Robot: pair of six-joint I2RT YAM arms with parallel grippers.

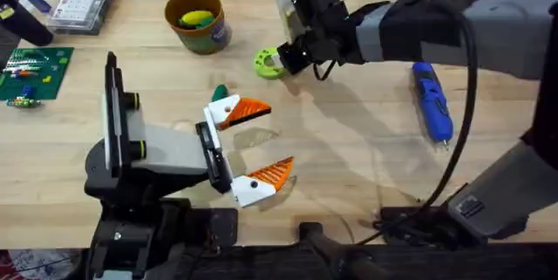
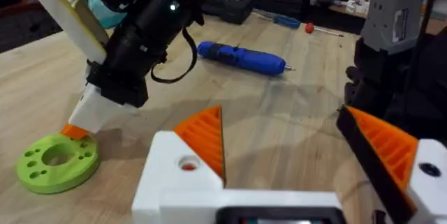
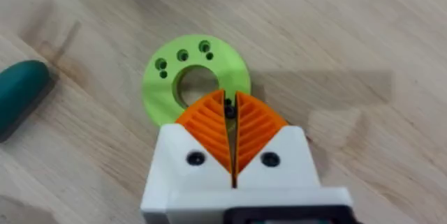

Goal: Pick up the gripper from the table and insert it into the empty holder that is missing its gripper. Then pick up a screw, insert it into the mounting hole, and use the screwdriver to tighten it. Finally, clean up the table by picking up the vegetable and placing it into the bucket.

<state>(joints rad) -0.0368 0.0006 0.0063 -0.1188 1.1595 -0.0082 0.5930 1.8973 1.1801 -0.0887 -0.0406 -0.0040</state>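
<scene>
Flat lime-green gripper, ribbed orange pads, grainy table

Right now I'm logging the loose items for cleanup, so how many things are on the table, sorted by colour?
Green: 3, the lime-green disc, the dark green piece and the circuit board
Blue: 1, the screwdriver
Brown: 1, the bucket
Clear: 1, the compartment box
Total: 6
</scene>
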